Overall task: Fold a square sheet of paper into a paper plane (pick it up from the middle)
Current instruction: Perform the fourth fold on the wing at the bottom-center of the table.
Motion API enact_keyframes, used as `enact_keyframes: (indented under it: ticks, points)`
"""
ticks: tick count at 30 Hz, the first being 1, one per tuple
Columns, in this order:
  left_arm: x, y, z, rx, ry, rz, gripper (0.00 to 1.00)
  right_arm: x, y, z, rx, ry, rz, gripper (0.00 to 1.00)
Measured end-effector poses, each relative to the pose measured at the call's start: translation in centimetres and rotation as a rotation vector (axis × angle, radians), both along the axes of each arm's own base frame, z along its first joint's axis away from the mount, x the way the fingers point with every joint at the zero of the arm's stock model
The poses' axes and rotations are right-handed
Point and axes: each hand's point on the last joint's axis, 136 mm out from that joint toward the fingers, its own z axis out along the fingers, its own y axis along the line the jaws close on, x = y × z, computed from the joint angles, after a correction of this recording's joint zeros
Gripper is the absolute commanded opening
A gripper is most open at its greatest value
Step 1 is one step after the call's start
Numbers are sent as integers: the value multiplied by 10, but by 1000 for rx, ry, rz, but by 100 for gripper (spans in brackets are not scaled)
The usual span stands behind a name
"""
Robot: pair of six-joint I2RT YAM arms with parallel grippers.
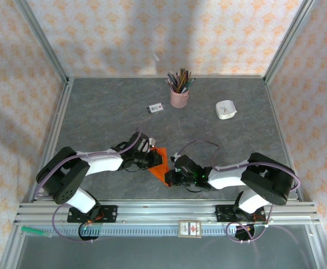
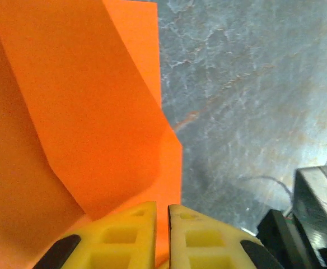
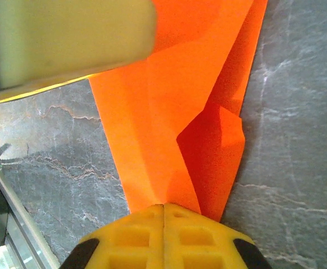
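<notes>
Right wrist: jaws clenched on the orange paper point(image 3: 169, 112); left jaws barely parted, grip unclear.

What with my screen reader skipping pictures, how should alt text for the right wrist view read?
The shut right end effector pinches the creased, bright-orange square sheet of paper over a grey marbled table. A blurred pale finger crosses the upper left corner.

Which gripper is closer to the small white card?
Left. The left gripper is at the orange paper's far side, toward the card; the right gripper pinches its nearer corner.
</notes>
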Motion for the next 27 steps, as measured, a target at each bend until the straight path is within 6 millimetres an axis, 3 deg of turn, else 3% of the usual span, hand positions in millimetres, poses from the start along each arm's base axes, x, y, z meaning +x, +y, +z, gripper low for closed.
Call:
enact_keyframes:
  ticks: [9,27]
  points:
    - [-18,-5,-11,-19,58,-12,14,0,0,0,0,3,-3,0]
    - [-8,0,-28,-13,81,4,14,1,2,-3,-26,18,-2,0]
